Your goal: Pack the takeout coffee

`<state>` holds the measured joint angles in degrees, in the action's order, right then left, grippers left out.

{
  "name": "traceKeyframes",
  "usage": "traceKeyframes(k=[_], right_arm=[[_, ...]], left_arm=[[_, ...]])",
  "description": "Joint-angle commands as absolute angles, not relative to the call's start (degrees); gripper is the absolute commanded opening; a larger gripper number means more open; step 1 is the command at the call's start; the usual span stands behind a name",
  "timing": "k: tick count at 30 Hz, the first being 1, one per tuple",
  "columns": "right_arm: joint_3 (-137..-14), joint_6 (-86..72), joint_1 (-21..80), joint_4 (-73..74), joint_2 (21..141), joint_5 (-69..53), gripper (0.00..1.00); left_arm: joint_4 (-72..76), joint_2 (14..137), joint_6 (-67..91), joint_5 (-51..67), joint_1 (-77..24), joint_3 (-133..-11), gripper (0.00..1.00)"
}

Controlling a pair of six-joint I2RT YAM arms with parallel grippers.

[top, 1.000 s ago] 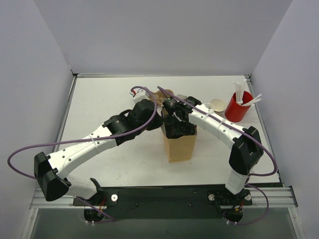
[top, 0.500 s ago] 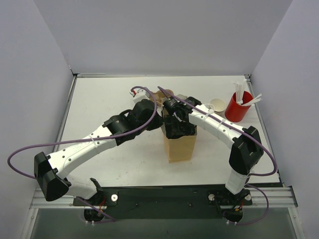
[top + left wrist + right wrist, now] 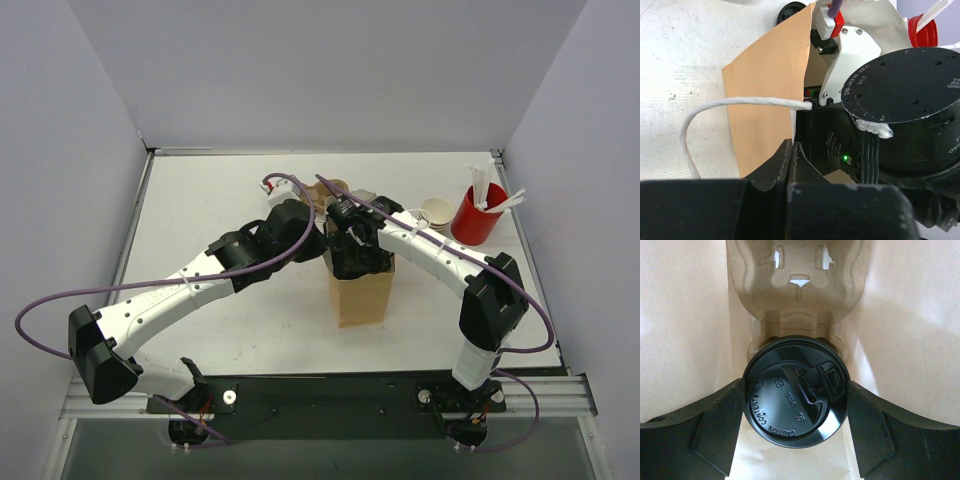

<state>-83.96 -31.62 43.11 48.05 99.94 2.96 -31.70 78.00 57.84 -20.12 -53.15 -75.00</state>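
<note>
While inside the bag (image 3: pixel 360 295), takeout coffee (image 3: pixel 796 390) in its pulp carrier (image 3: pixel 797 285).

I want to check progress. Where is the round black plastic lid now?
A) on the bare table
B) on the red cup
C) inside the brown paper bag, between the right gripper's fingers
C: the round black plastic lid sits between the fingers of the right gripper, with the brown paper bag around it.
</note>
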Motion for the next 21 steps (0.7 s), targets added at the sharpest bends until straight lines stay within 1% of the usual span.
traceKeyframes(k=[1,21], right_arm=[[-82.00,-32.43,43.33,50.28,101.51,3.34,0.38],[-79.45,-32.43,42.80,47.73,103.45,3.08,0.37]], left_arm=[[-30.94,76.73,57.30,-19.07,-53.26,-75.67,0.00],[-31.20,76.82,57.13,-18.98,-53.26,-75.85,0.00]])
